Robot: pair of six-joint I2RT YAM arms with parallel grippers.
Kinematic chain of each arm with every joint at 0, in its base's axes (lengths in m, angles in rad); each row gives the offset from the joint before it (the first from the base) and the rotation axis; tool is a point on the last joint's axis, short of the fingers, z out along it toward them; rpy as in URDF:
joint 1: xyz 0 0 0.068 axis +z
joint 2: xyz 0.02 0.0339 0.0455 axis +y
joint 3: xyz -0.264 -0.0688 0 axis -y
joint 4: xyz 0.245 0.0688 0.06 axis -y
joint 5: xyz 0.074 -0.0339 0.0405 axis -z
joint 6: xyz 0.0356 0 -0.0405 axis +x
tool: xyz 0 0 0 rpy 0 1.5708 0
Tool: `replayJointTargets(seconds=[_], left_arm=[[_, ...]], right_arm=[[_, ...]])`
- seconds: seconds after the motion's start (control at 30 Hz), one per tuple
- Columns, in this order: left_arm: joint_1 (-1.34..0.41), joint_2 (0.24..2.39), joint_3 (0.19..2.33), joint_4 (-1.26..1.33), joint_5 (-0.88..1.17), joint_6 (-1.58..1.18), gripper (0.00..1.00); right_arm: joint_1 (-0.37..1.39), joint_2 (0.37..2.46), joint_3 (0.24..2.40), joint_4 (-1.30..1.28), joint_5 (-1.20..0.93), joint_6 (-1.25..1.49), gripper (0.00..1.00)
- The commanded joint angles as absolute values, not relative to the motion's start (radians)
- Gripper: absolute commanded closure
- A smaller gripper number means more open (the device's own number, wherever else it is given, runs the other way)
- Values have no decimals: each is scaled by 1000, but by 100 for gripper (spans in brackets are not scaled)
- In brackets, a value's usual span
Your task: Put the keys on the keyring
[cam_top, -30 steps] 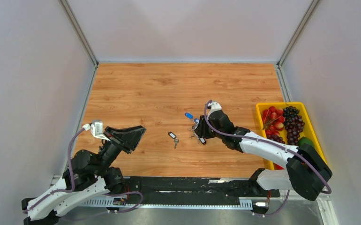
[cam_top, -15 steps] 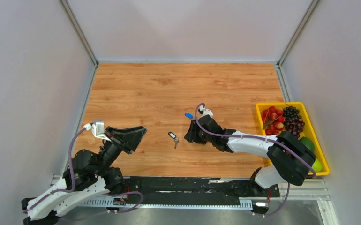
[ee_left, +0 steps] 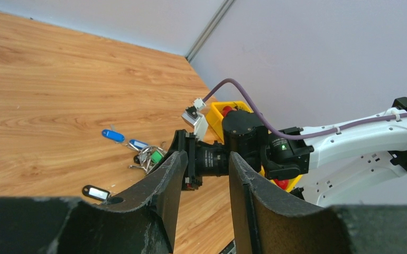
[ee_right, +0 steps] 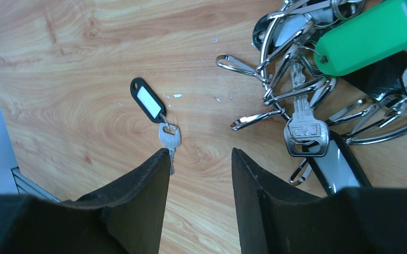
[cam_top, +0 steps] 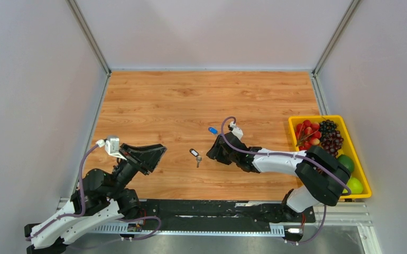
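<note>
A bunch of keys (ee_right: pixel 306 129) lies on the wooden table with a green tag (ee_right: pixel 368 37) and a black-and-white tag (ee_right: pixel 336 168). The keyring (ee_right: pixel 389 133) shows as curved silver wire running through the bunch. One loose key (ee_right: pixel 168 136) on a black tag (ee_right: pixel 147 101) lies to the left of it. My right gripper (ee_right: pixel 200 156) hovers open between the loose key and the bunch, holding nothing. In the top view the right gripper (cam_top: pixel 213 153) covers the bunch. My left gripper (cam_top: pixel 156 151) stands open and empty at the near left.
A blue tag (cam_top: pixel 212 130) lies just beyond the right gripper. A yellow tray (cam_top: pixel 317 117) with grapes (cam_top: pixel 330 138), strawberries and green fruit stands at the right edge. Grey walls close in the table on three sides.
My right arm has swung left and lowered over the bunch toward the loose key, its jaws widening a little. The left arm has stayed where it was.
</note>
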State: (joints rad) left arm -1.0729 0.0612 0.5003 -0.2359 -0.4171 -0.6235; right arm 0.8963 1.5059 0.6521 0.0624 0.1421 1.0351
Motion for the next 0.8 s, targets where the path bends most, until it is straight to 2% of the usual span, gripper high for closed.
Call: replayJointTargets(seconds=[0.0, 0.77], left_arm=[[-1071, 54, 528, -252, -395, -625, 54], [-1071, 57, 542, -285, -414, -602, 52]], right_arm=[[902, 1519, 698, 45, 205, 1137, 51], [874, 1600, 754, -144, 271, 1232, 56]])
